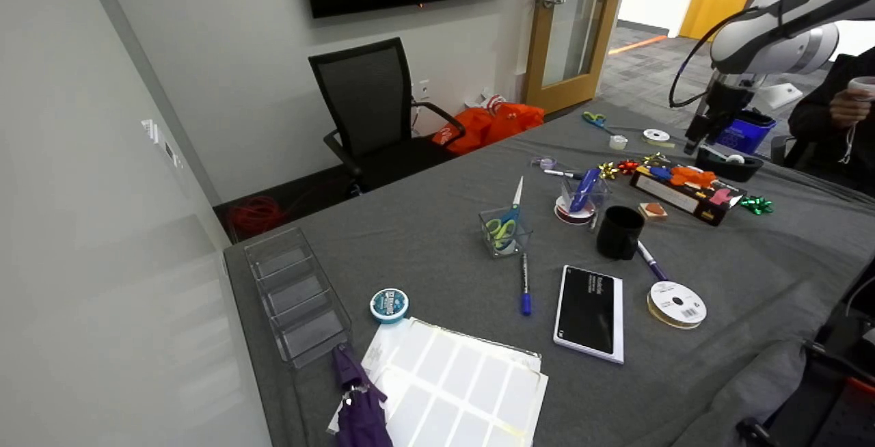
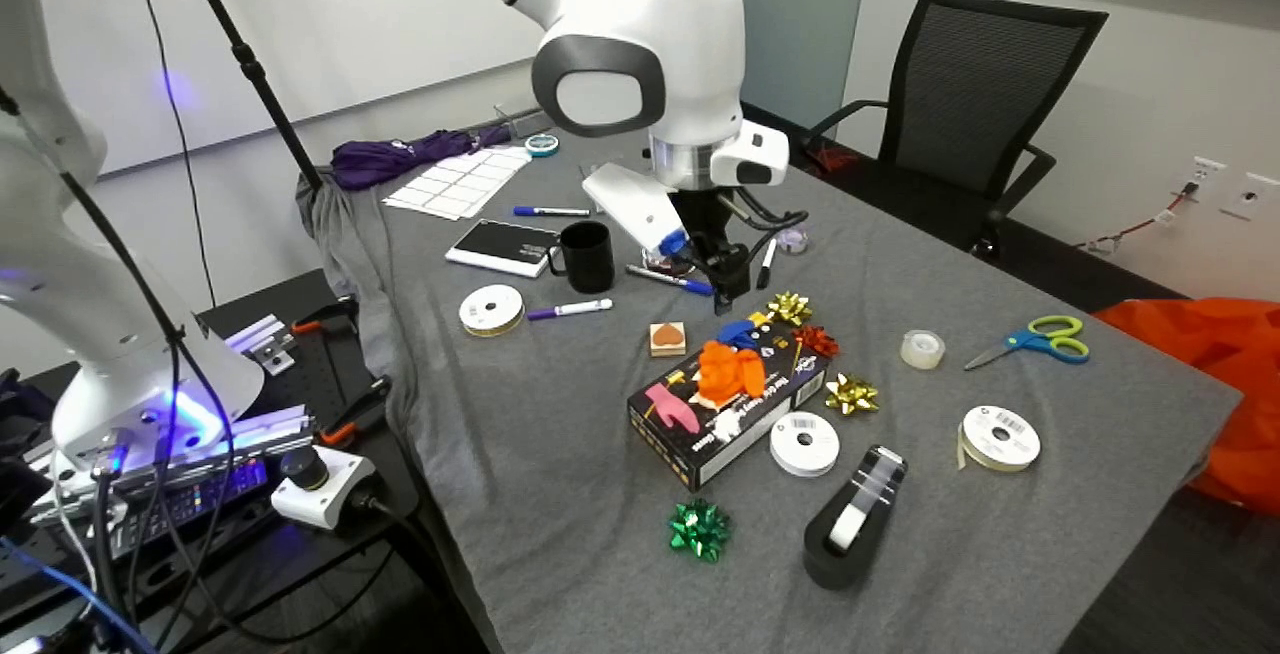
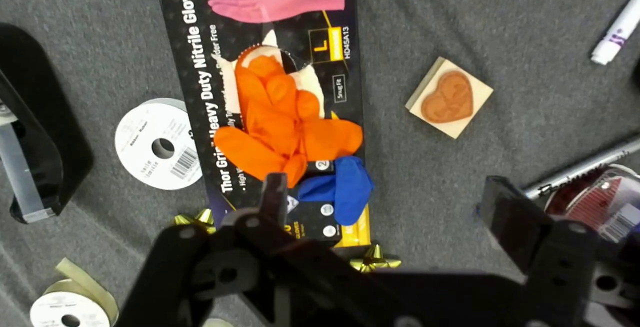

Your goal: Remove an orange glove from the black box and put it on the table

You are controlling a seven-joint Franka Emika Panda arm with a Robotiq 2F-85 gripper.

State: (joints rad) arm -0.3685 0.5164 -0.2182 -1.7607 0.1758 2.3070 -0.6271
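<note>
The black box lies flat on the grey-covered table; it also shows in both exterior views. The bright orange glove sticks up limply out of the torn opening in the box top, its lower part hidden inside; it shows in both exterior views. My gripper is open and empty, above the table beyond the box's blue-glove end. One finger overlaps the box and the other lies over the table in the wrist view. It hangs above the table in both exterior views.
A blue glove piece lies on the box top. Beside the box are a heart stamp, a ribbon spool, a tape dispenser, shiny bows and a black mug. Pens and scissors lie around.
</note>
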